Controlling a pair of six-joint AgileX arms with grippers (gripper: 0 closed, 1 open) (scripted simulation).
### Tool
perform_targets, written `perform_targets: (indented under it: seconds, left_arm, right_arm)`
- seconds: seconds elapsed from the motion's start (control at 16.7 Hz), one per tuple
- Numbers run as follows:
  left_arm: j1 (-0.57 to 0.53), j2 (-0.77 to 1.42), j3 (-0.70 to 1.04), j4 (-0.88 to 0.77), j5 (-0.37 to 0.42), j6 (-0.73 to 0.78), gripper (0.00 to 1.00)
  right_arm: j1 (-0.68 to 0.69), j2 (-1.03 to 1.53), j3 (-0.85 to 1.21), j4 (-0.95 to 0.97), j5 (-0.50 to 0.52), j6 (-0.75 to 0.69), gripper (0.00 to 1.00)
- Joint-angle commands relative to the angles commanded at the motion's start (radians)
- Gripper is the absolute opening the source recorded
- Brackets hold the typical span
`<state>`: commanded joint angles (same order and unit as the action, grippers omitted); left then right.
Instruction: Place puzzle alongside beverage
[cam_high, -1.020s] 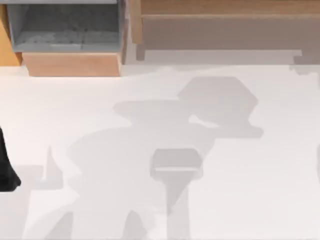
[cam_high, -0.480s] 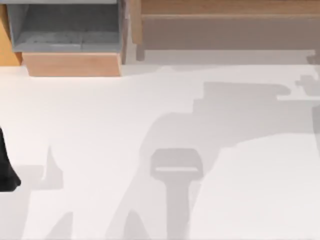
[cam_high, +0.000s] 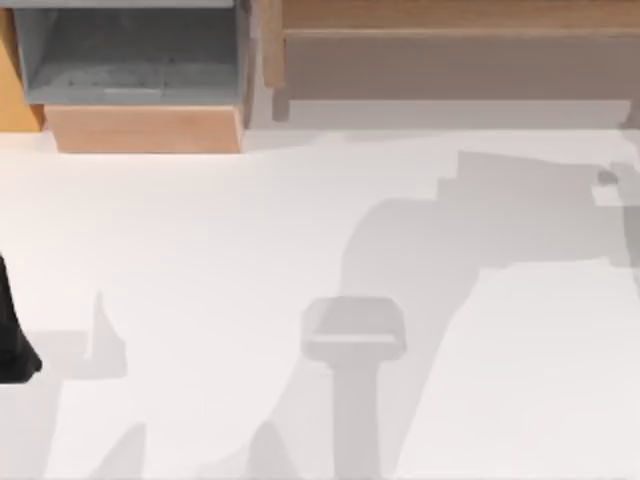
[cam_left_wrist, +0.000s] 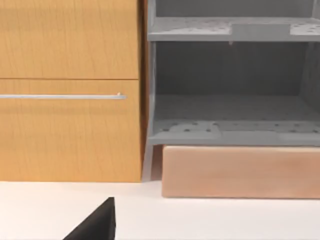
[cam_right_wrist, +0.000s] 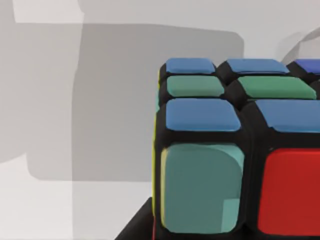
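Note:
The puzzle (cam_right_wrist: 235, 150) is a colour cube with blue, green, teal and red tiles on a black frame, seen very close in the right wrist view. It hangs above the white table (cam_right_wrist: 100, 100) and casts a shadow there. My right gripper (cam_right_wrist: 225, 236) is shut on it, and a black finger (cam_right_wrist: 136, 226) shows under its lower corner. The beverage is out of view. My left arm (cam_high: 12, 340) rests at the table's left edge, with a black fingertip (cam_left_wrist: 95, 225) in the left wrist view.
At the back left stand an orange wooden cabinet (cam_left_wrist: 70, 90) with a bar handle, a grey open shelf unit (cam_high: 130, 55) and a light wood block (cam_high: 145, 128) under it. A long wooden shelf (cam_high: 450, 40) runs along the back right.
The large arm shadow on the table has slid from the middle toward the right side. My left arm has not moved.

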<state>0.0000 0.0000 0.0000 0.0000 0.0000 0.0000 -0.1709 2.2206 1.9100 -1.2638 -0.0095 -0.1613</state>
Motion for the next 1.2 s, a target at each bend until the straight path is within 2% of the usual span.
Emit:
perform_targets:
  seconds: [0.18,0.66,0.9,1.2]
  left_arm:
    - [0.000,0.000,0.000,0.000,0.000,0.000,1.00]
    - [0.000,0.000,0.000,0.000,0.000,0.000,1.00]
    - [0.000,0.000,0.000,0.000,0.000,0.000,1.00]
    - [0.000,0.000,0.000,0.000,0.000,0.000,1.00]
  right_arm:
    - [0.001,-0.002,-0.002,0.004,0.004,-0.003,0.00]
    - [0.095,-0.053,0.004,0.054,0.091,-0.092,0.00]
    - [0.106,-0.072,-0.013,0.077,0.078,-0.089,0.00]
    - [0.041,-0.032,-0.040,0.079,0.023,-0.029,0.00]
